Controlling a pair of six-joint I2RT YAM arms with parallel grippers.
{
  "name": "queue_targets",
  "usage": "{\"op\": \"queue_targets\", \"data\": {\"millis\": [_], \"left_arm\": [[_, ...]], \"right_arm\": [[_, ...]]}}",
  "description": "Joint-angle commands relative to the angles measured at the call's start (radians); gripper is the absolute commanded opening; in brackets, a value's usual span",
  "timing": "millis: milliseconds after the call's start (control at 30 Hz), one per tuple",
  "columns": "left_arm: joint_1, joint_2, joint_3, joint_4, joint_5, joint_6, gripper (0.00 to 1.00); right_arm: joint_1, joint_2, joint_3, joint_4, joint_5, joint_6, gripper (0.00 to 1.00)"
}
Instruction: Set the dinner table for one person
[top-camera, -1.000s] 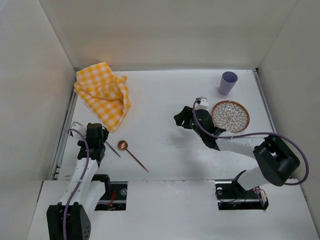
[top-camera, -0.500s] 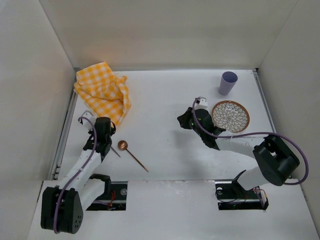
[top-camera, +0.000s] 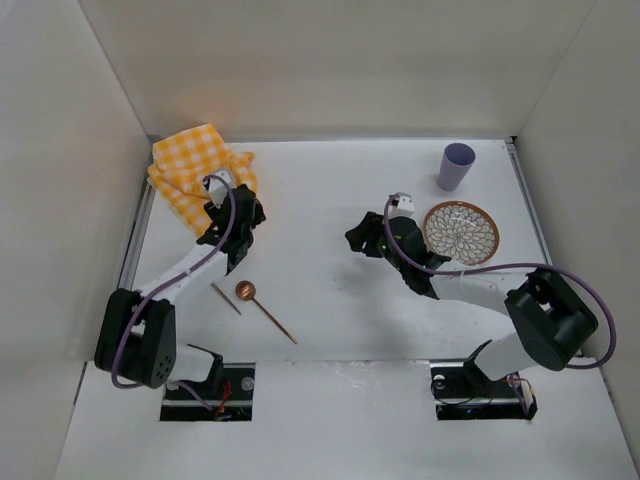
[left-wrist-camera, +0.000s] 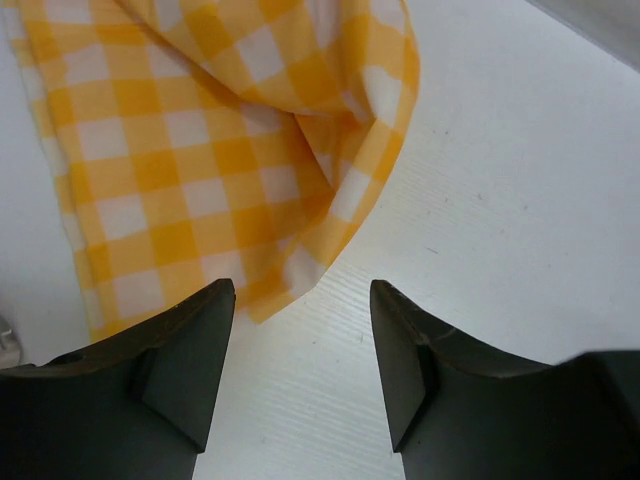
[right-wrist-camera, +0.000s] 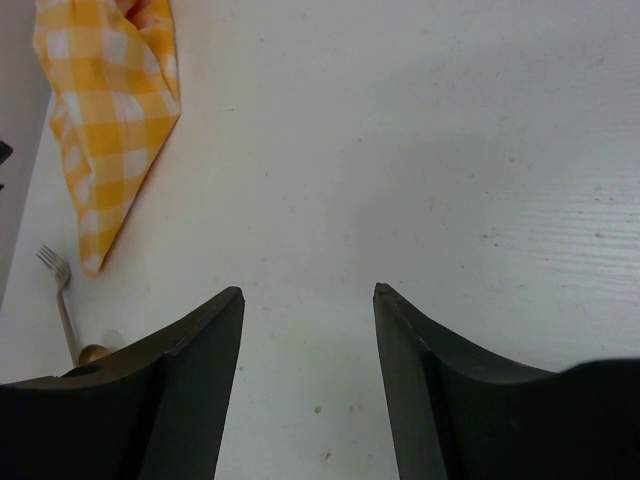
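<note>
Up from the near-left edge, my left gripper (left-wrist-camera: 300, 300) now hangs wide open and empty over the near corner of the limp checked cloth (left-wrist-camera: 190, 160), my pinch point, far-left on the rigid, ungraspable dinner table (top-camera: 320, 190) spanning everything; right gripper (right-wrist-camera: 305, 300) gapes empty too

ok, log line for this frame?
left pincer open, over checked cloth edge | right pincer open, empty, over dinner table | plate, cup, spoon, fork ungrasped
</note>
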Motion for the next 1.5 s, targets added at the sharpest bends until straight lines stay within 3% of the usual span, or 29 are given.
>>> {"op": "queue_targets", "data": {"millis": [0, 333, 600, 700, 900, 1100, 1267, 1467], "left_arm": [[-0.016, 0.056, 0.076, 0.055, -0.034, 0.089, 0.55], [-0.026, 0.076, 0.082, 0.059, -0.051, 0.099, 0.57], [-0.010, 0.391, 0.320, 0.061, -0.033, 0.202, 0.59], [-0.017, 0.515, 0.427, 0.072, -0.022, 0.201, 0.51], [-0.039, 0.661, 0.624, 0.046, 0.061, 0.169, 0.17], [-0.125, 0.655, 0.685, 0.088, 0.136, -0.057, 0.13], [-0.234, 0.696, 0.713, 0.166, 0.104, -0.233, 0.16], [-0.331, 0.730, 0.757, 0.186, 0.078, -0.277, 0.48]], "right_arm": [[-0.004, -0.013, 0.017, 0.051, 0.005, -0.013, 0.62], [-0.004, 0.014, 0.025, 0.051, 0.001, -0.012, 0.63], [-0.001, 0.014, 0.037, 0.042, 0.001, -0.027, 0.63], [-0.001, 0.001, 0.033, 0.042, 0.007, -0.033, 0.64], [-0.001, -0.004, 0.033, 0.041, 0.007, -0.035, 0.64], [-0.028, -0.019, 0.016, 0.036, 0.009, -0.033, 0.64], [-0.073, -0.044, -0.006, 0.032, 0.030, -0.027, 0.65], [-0.131, -0.071, -0.035, 0.019, 0.035, 0.027, 0.71]]}}
